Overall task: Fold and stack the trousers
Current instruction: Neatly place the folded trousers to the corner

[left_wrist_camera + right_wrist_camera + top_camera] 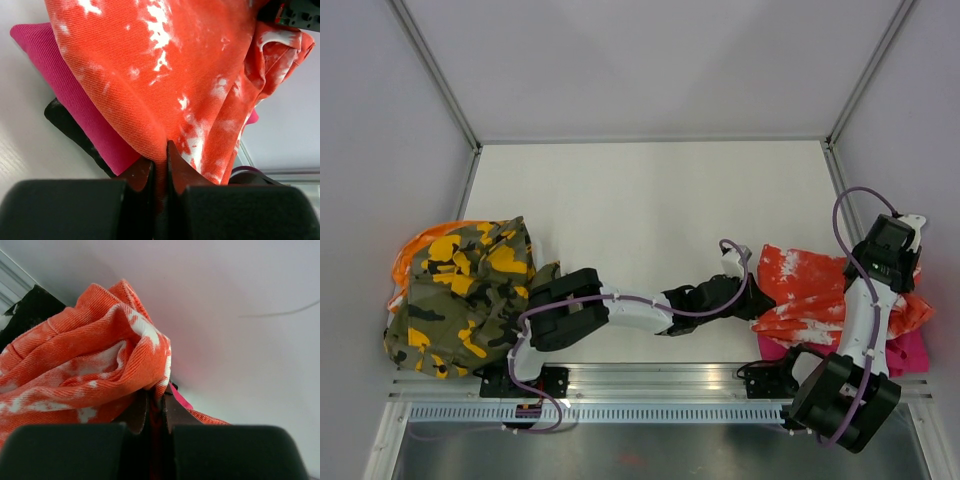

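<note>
While the camouflage trousers (465,290) lie bunched at about eight o'clock on the table (650,200), with an orange cloth edge (412,250) showing beneath them, they look unfolded and count as work left. Reaching across toward four o'clock, the left gripper (161,156) is clamped on a fold of the orange-red trousers (810,290), at their nine o'clock edge. That pair rests on the pink trousers (70,85), which seem folded flat, so the stack looks begun. At the pair's three o'clock edge, the right gripper (156,402) pinches bunched orange-red cloth. Judging by the rumples, this fold is midway; squaring it and adding the camouflage pair remain.
</note>
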Motion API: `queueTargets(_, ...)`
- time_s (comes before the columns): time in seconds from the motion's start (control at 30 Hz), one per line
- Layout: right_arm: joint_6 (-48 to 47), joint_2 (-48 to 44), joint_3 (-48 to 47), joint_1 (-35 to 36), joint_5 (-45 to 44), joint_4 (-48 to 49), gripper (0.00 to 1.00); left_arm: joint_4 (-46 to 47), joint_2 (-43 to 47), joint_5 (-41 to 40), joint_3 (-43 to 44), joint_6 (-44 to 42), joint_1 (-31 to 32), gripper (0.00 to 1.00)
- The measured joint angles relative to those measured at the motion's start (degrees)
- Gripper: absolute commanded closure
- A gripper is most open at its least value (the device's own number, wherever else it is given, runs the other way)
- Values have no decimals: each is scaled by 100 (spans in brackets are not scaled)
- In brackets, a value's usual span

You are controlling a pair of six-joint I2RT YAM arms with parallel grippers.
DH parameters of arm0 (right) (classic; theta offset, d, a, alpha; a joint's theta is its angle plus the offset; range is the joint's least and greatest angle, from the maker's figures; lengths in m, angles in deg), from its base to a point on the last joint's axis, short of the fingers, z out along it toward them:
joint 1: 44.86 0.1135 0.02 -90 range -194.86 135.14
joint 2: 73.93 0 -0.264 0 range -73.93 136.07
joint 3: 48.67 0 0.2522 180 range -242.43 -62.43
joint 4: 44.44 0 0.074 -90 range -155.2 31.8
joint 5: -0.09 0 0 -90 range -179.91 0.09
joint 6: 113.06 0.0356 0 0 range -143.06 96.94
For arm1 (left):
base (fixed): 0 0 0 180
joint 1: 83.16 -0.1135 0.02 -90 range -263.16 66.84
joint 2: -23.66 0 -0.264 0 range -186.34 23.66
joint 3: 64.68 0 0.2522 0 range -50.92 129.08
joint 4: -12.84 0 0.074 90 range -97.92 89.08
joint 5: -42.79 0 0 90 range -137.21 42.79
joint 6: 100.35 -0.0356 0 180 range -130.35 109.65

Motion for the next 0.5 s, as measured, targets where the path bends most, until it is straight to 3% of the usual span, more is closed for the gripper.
queueTargets(0.23, -50, -13, 525, -26, -190, 533, 98, 2, -173, 7, 28, 37, 2, 98)
queueTargets(0.3, -42, -81, 636, -31, -247, 629, 89, 15, -173, 15, 20, 50, 13, 98)
queueTargets(0.37, -11, -197, 717, -33, -271, 699, 62, 20, -173, 57, 11, 50, 13, 89)
queueTargets(0.4, -4, -249, 734, -33, -299, 717, 55, 17, -173, 92, 7, 46, 13, 82)
queueTargets(0.43, 4, -323, 737, -44, -433, 824, 42, 4, -164, 146, -11, 24, 13, 67)
queueTargets(0.5, 68, -448, 678, -94, -634, 1051, 29, -76, -129, 205, -96, -57, 13, 49)
